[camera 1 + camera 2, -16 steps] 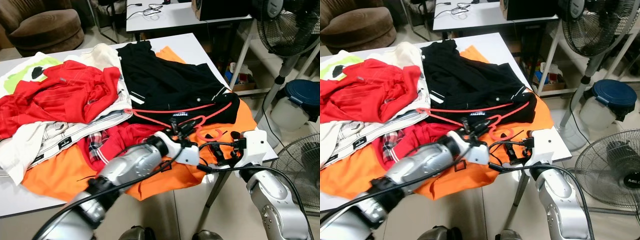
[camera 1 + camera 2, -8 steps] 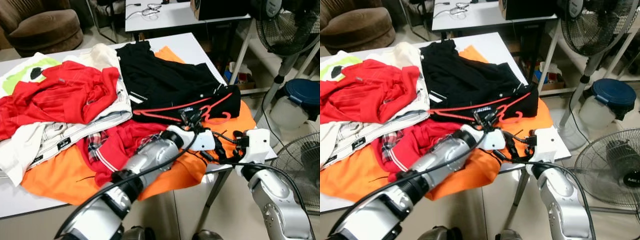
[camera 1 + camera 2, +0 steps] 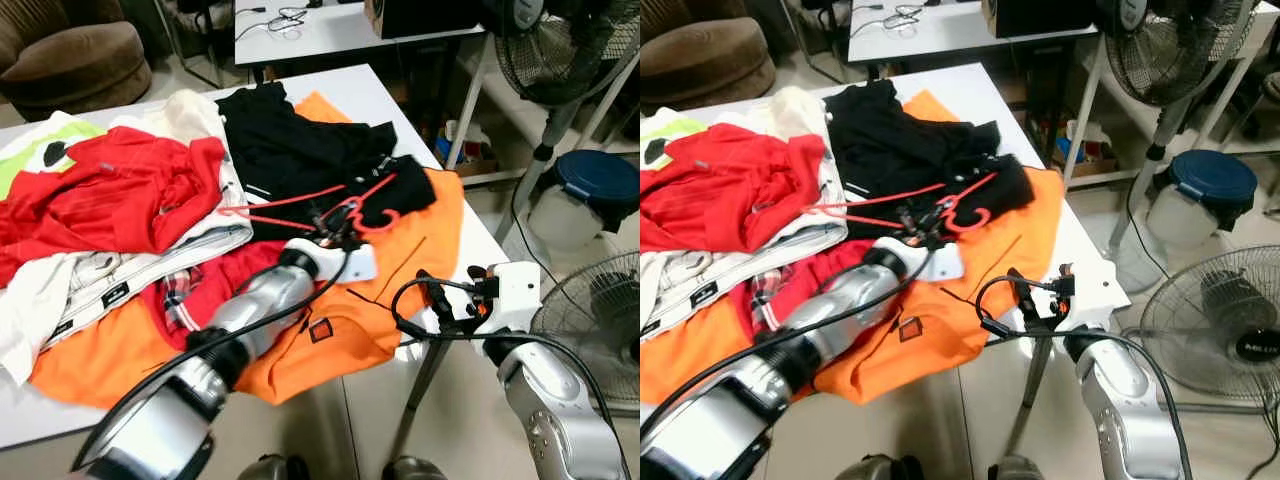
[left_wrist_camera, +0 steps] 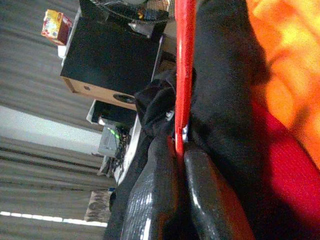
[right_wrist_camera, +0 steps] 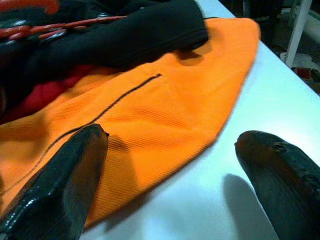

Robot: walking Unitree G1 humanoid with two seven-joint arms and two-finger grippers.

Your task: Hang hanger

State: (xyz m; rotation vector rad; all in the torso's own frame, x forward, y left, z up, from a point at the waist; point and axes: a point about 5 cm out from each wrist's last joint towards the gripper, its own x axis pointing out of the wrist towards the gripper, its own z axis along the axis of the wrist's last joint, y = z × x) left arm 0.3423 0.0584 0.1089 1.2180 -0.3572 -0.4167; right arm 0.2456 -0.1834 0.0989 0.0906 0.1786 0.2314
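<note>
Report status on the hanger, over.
Left claw shut on thin red plastic hanger, atop crumpled black garment. Right claw open over white table edge, beside orange shirt.

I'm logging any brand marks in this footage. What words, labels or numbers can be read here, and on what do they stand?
"MELIN...": partial white lettering on the hub of the floor fan; its end is cut off.
Black tags on the striped garment: too small to read.
Patch on the orange shirt: unreadable.
Yellow box in the left wrist view: print too blurred.
</note>
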